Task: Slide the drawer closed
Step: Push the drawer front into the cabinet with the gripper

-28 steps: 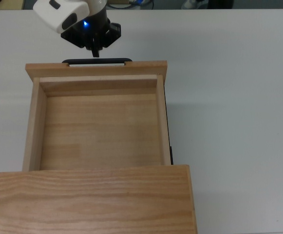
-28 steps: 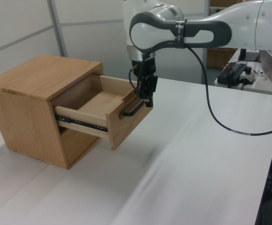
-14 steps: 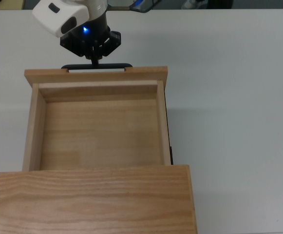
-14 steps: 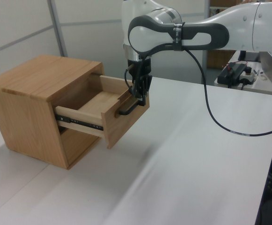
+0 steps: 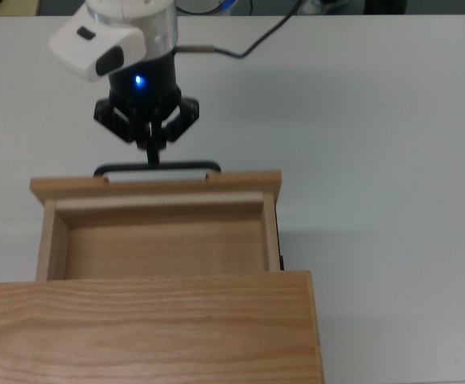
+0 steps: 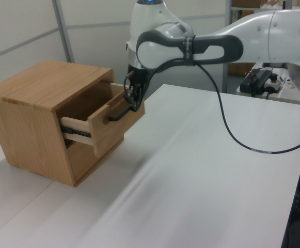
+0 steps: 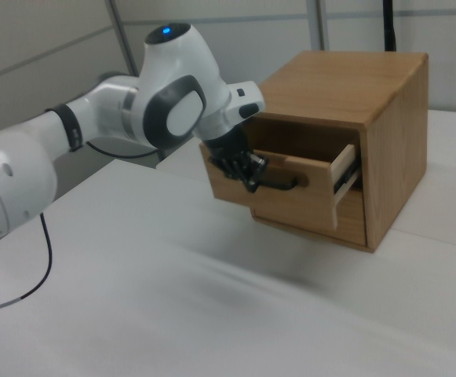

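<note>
The drawer (image 5: 156, 232) juts partway out of the wooden cabinet (image 5: 152, 328) on the white desk (image 5: 376, 120). It looks like a light, rigid tray on metal runners, so a straight push should move it easily. The gripper (image 5: 151, 154) sits at the black bar handle (image 5: 157, 168), the natural place to hold; its closed fingers are pressed against the bar, not clenched on it.

drawer (image 5: 158, 240) | light wood, black bar handle | partly open, level

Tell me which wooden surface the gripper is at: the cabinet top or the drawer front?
The drawer front panel, the one bearing the black bar handle. The gripper sits at that handle; the cabinet top lies away from it.
</note>
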Robot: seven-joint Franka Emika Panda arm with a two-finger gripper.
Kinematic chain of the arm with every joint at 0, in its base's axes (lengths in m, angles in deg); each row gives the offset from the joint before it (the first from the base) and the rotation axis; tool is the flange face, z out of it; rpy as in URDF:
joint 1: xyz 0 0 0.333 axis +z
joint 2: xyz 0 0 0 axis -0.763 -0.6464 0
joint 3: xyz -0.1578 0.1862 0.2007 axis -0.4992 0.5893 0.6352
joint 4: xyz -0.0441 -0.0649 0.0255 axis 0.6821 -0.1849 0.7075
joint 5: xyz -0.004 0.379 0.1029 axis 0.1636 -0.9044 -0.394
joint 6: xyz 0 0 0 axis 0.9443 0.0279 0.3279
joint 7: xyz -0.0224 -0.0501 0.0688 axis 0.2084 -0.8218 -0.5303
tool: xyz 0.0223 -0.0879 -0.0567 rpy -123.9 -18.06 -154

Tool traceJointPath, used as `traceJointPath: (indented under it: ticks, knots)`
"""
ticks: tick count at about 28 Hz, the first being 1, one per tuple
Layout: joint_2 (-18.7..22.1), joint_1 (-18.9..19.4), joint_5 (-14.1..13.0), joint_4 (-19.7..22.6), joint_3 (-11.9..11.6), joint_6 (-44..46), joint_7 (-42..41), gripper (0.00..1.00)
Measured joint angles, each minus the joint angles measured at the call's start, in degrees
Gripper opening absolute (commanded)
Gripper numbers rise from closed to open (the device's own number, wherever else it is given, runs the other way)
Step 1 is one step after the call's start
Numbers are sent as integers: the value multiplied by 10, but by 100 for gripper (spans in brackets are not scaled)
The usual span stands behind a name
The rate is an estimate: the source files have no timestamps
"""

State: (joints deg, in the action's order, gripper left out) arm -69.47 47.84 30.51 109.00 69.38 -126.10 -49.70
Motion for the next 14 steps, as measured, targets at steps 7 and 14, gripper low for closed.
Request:
traceJointPath:
  ticks: [7,14]
  knots:
    - [-55,0,0,1,0,-175,-1,0]
    - [-99,1,5,1,0,-317,-13,0]
